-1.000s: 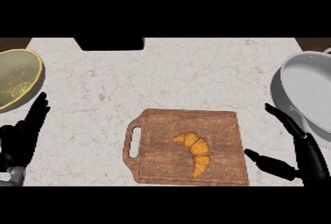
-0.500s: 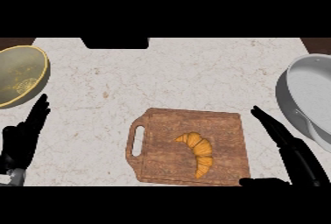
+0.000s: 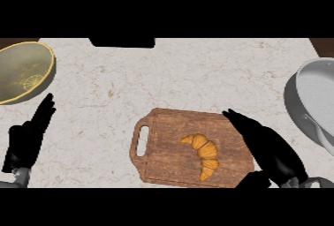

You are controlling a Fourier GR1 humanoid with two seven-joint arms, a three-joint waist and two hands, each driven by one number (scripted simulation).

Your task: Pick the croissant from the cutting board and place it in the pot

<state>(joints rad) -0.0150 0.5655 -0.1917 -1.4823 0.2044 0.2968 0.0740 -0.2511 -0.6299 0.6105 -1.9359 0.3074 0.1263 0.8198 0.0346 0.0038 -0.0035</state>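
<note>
Pale marble counter fills your view, and the board sitting low and a little right of its middle is your best landmark.

Far to the board's left and higher up, you have a yellow bowl cut off by the view's left edge. Below that bowl, well left of the board, your left hand stands at the edge with its fingers straight, close together and pointing up; it touches nothing.

Between that hand and the board you see only bare counter. Above the board, at the counter's far edge, a dark block breaks the pale stone.

The board itself is brown wood with a slot handle on its left side. The croissant lies on the board's right half, a golden curve running from an upper tip near the board's centre down toward its lower edge. Nothing is touching it.

Just right of the croissant, your right hand lies over the board's right edge. Its fingers are straight and held together, pointing up and to the left toward the board's upper right corner, and the thumb sticks out near the board's lower right corner. The fingers run beside the croissant without closing on it; you cannot tell whether the palm rests on the wood or hangs above it.

Farther right of the board, the grey pot sits at the view's right edge, partly cut off, with its pale inside showing.
</note>
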